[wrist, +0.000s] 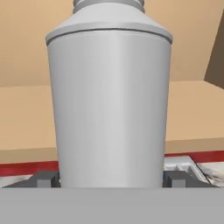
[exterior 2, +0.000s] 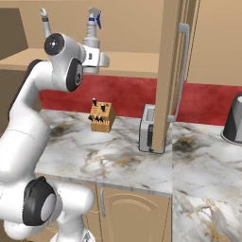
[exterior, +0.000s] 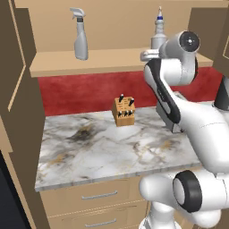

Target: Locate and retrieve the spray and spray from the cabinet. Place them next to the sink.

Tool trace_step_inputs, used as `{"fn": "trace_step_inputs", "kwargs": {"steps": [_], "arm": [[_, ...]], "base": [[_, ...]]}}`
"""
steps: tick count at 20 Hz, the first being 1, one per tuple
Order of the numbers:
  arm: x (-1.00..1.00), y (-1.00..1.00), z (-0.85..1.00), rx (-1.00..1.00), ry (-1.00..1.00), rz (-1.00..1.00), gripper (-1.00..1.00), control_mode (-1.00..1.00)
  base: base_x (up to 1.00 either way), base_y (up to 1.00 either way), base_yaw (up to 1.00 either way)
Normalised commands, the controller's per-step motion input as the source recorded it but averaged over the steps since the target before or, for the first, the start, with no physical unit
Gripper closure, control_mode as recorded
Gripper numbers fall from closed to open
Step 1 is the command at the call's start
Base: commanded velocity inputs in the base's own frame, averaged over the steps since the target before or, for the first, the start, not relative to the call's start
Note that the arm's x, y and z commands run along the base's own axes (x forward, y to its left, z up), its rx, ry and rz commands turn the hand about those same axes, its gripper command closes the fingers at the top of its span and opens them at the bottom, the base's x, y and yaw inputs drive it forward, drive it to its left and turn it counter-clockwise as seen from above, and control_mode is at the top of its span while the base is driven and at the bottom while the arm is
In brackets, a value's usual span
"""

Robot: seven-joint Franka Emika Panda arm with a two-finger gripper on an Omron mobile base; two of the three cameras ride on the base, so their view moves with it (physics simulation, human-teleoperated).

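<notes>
On the open cabinet's wooden shelf [exterior: 112,62] stands one pale-grey spray bottle; another is in my gripper. The one on the shelf is upright at the left, apart from the arm. At the right is the spray [exterior: 159,33] with a blue trigger [exterior 2: 93,28]. Its grey body [wrist: 109,109] fills the space between the fingertips [wrist: 46,178] in the hand view. My gripper [wrist: 111,178] is level with the bottle's lower body, a finger pressed against each side. The bottle is held upright in front of the shelf. The sink is out of view.
A wooden knife block [exterior: 124,112] sits on the marble counter [exterior: 89,147] below the shelf. A toaster [exterior 2: 147,127] stands beside the open cabinet door [exterior 2: 172,71]. A dark appliance [exterior 2: 234,118] is at far right. Drawers [exterior: 98,195] run under the counter.
</notes>
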Motion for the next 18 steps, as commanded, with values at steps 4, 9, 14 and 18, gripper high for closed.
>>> {"fn": "trace_step_inputs", "kwargs": {"steps": [4,9,14,18], "arm": [[-0.94,-0.03,0.01,0.00,-0.12,0.00,1.00,-1.00],[-0.85,0.00,0.00,0.06,-0.26,0.00,1.00,-1.00],[-0.75,0.00,0.00,0.01,-0.23,0.00,1.00,-1.00],[-0.73,0.00,0.00,0.00,-0.18,0.00,1.00,-1.00]], "base": [[0.00,0.00,0.00],[0.00,0.00,0.00],[0.00,0.00,0.00],[0.00,0.00,0.00]]}}
